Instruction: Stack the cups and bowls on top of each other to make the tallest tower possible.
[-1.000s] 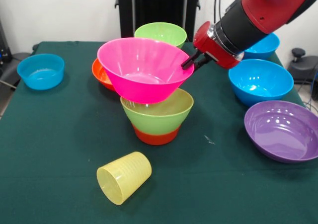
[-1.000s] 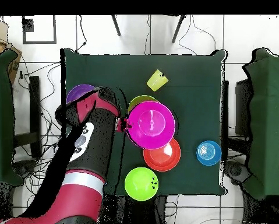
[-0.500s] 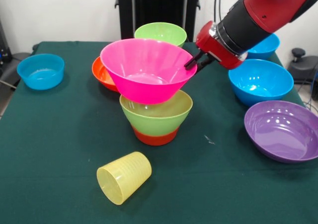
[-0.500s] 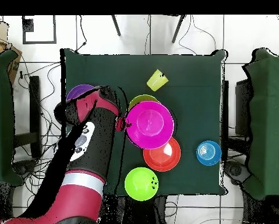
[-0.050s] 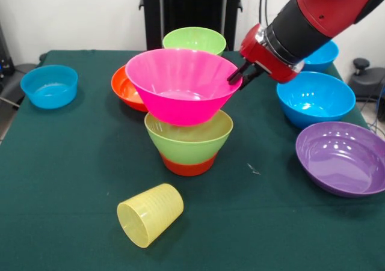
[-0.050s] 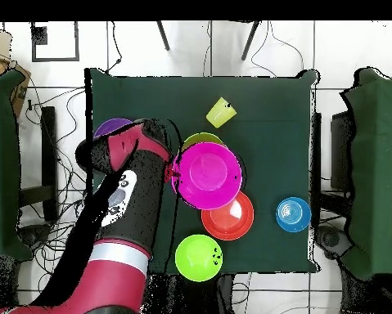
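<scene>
My gripper [image 5: 236,77] is shut on the right rim of the large pink bowl [image 5: 183,85], which it holds just over the tower. The tower is a lime green bowl [image 5: 189,140] nested on a small orange base [image 5: 188,165]. I cannot tell whether the pink bowl's bottom touches the green bowl. From overhead, the gripper [image 6: 173,173] grips the left edge of the pink bowl [image 6: 207,174], and the green bowl [image 6: 200,139] peeks out beyond it. The pale-yellow cup [image 5: 150,214] lies on its side in front of the tower.
A wide orange bowl [image 5: 122,87] and a lime green bowl [image 5: 194,41] sit behind the tower. A small blue bowl [image 5: 49,86] stands at the left. Two blue bowls [image 5: 316,98] [image 5: 322,56] and a purple bowl [image 5: 343,157] are on the right under the arm.
In the front view the gripper has carried the pink bowl a little to the right, bringing it more squarely over the green bowl. Nothing else moved.
</scene>
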Robot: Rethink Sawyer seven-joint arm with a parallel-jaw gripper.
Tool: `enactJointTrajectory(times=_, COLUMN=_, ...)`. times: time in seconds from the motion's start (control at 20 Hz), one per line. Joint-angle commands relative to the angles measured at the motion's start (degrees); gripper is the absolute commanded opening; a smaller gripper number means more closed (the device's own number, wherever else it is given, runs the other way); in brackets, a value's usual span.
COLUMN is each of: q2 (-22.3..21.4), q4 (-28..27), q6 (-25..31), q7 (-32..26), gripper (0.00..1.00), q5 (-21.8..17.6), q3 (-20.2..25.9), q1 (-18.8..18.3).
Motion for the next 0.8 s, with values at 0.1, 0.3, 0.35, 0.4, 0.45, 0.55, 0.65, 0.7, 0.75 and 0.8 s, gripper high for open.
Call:
enactJointTrajectory(times=0.1, q2=-0.4, q4=-4.8, q6=1.1, q7=2.9, gripper=0.00, q5=2.9, q3=5.9, q1=-2.3)
enactJointTrajectory(times=0.3, q2=-1.2, q4=-4.1, q6=0.1, q7=1.5, gripper=0.00, q5=3.7, q3=6.5, q1=-3.0)
enactJointTrajectory(times=0.35, q2=-1.3, q4=-4.0, q6=0.0, q7=0.8, gripper=0.00, q5=3.8, q3=6.8, q1=-3.2)
enactJointTrajectory(times=0.4, q2=-1.4, q4=-4.0, q6=-0.2, q7=0.5, gripper=0.00, q5=3.8, q3=6.9, q1=-3.4)
enactJointTrajectory(times=0.45, q2=-1.4, q4=-3.9, q6=-0.4, q7=0.0, gripper=0.00, q5=3.9, q3=7.1, q1=-3.6)
enactJointTrajectory(times=0.55, q2=-1.5, q4=-3.9, q6=-0.5, q7=-0.9, gripper=0.00, q5=3.8, q3=7.3, q1=-3.9)
enactJointTrajectory(times=0.65, q2=-1.4, q4=-4.2, q6=-0.8, q7=-1.3, gripper=0.00, q5=4.0, q3=7.6, q1=-4.3)
enactJointTrajectory(times=0.7, q2=-1.4, q4=-4.2, q6=-0.7, q7=-1.5, gripper=0.00, q5=4.1, q3=7.7, q1=-4.4)
enactJointTrajectory(times=0.75, q2=-1.4, q4=-4.3, q6=-0.9, q7=-1.6, gripper=0.00, q5=4.2, q3=7.9, q1=-4.6)
enactJointTrajectory(times=0.8, q2=-1.4, q4=-4.4, q6=-0.8, q7=-1.7, gripper=0.00, q5=4.2, q3=8.1, q1=-4.7)
